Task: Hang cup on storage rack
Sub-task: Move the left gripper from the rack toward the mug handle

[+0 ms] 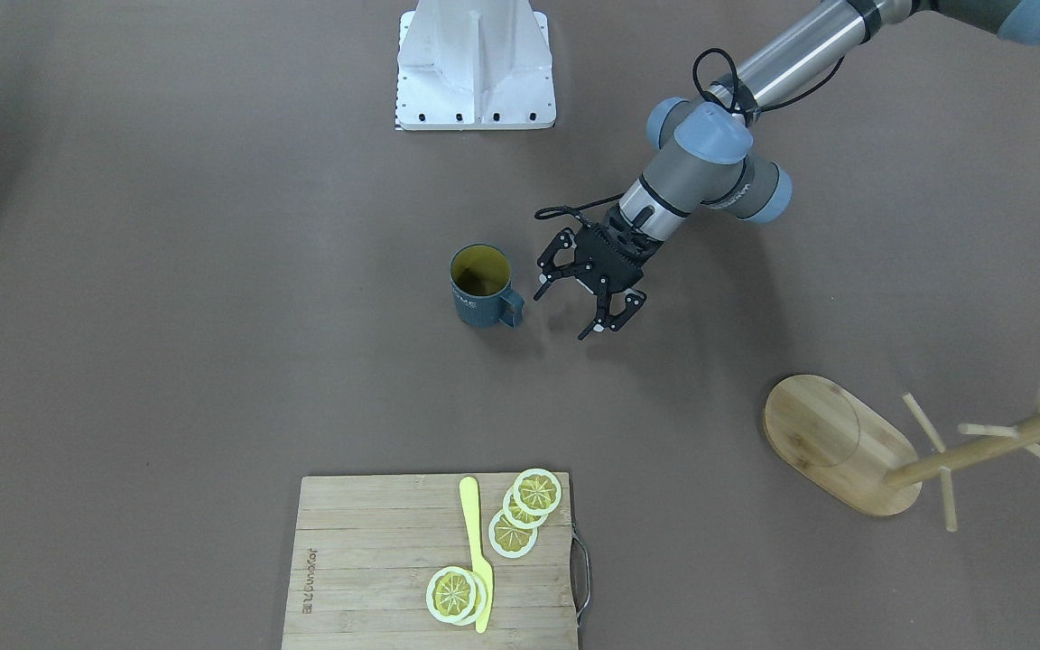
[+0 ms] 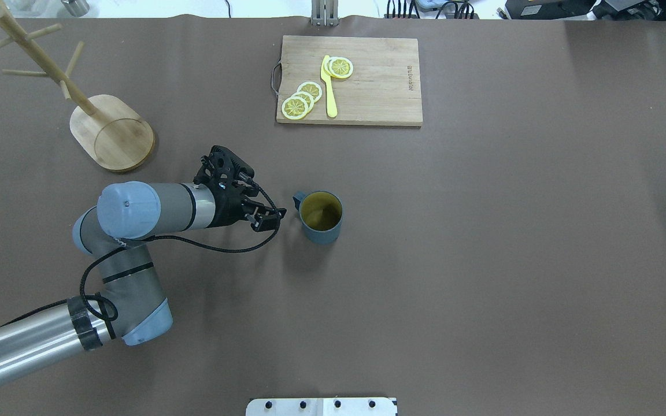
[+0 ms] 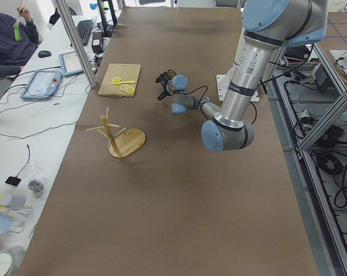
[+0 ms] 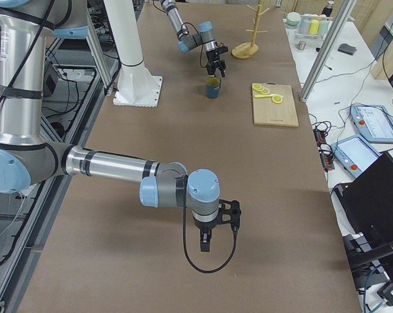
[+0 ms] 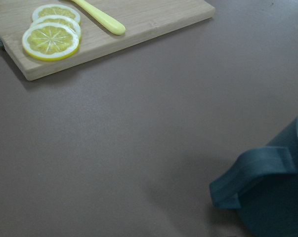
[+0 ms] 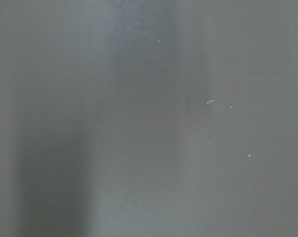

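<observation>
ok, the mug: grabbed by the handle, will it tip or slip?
Looks like hard ceramic, so the mug should stay rigid but may be slick and chip-prone. It stands upright and squat, so a nudge probably slides it rather than tips it. Held by the handle alone, it may swing.

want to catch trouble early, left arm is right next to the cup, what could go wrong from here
1. The left gripper is open close beside the handle of the cup. The cup stands free on the table, so one of the fingers bumping it could slide or tip it.
2. The pegs of the storage rack are thin and angled, and the handle loop is small. A slight misalignment may miss the peg or shove the rack.
</observation>
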Action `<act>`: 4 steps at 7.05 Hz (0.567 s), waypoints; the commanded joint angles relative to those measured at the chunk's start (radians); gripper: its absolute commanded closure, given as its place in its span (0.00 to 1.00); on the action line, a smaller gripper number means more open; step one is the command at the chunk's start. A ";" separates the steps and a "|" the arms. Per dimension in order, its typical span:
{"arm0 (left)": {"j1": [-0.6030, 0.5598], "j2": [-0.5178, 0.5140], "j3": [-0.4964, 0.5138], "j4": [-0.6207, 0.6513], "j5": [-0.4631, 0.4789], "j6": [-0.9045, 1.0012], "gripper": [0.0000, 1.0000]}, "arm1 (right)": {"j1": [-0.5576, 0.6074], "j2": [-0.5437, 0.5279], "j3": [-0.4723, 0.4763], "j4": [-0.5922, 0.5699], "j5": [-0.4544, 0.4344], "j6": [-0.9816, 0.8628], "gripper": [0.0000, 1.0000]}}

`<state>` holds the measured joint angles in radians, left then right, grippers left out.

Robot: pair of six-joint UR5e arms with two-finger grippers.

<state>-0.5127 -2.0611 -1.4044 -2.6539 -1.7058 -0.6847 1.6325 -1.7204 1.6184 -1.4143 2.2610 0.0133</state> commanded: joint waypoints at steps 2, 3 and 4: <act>0.013 -0.025 0.027 0.000 0.000 0.007 0.15 | -0.002 0.001 -0.002 0.000 -0.001 -0.001 0.00; 0.020 -0.033 0.027 0.002 0.000 0.007 0.16 | -0.003 0.001 -0.002 -0.002 -0.001 -0.001 0.00; 0.028 -0.045 0.036 0.002 0.000 0.007 0.18 | -0.003 0.001 -0.002 -0.002 -0.001 -0.001 0.00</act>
<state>-0.4939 -2.0938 -1.3757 -2.6528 -1.7058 -0.6783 1.6299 -1.7196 1.6171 -1.4153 2.2597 0.0125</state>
